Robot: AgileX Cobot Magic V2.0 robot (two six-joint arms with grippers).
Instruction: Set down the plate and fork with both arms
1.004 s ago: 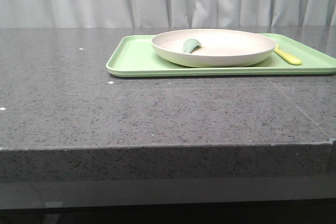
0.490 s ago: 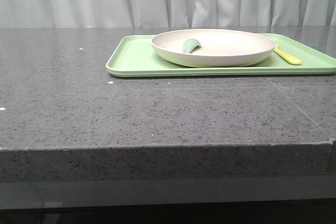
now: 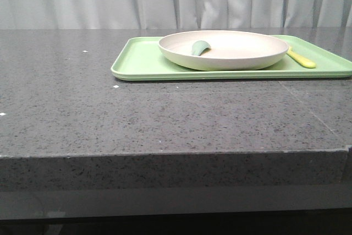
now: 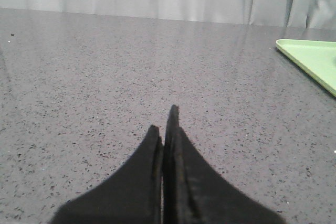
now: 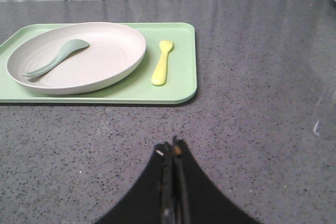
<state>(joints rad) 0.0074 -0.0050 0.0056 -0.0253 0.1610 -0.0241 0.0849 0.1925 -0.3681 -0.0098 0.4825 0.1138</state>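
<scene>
The cream-white plate (image 3: 224, 49) sits on a light green tray (image 3: 143, 61) at the far right of the table; it also shows in the right wrist view (image 5: 105, 61). The pale yellow fork (image 3: 302, 59) lies on the tray right of the plate, and shows in the right wrist view (image 5: 162, 64). My right gripper (image 5: 172, 148) is shut and empty, above the table short of the tray. My left gripper (image 4: 165, 124) is shut and empty over bare table, left of the tray's corner (image 4: 310, 59). Neither gripper shows in the front view.
A grey-green spoon-like utensil (image 3: 199, 47) lies in the plate, also seen in the right wrist view (image 5: 55, 59). The dark speckled stone table (image 3: 137, 114) has its front edge near me. A pale curtain hangs behind.
</scene>
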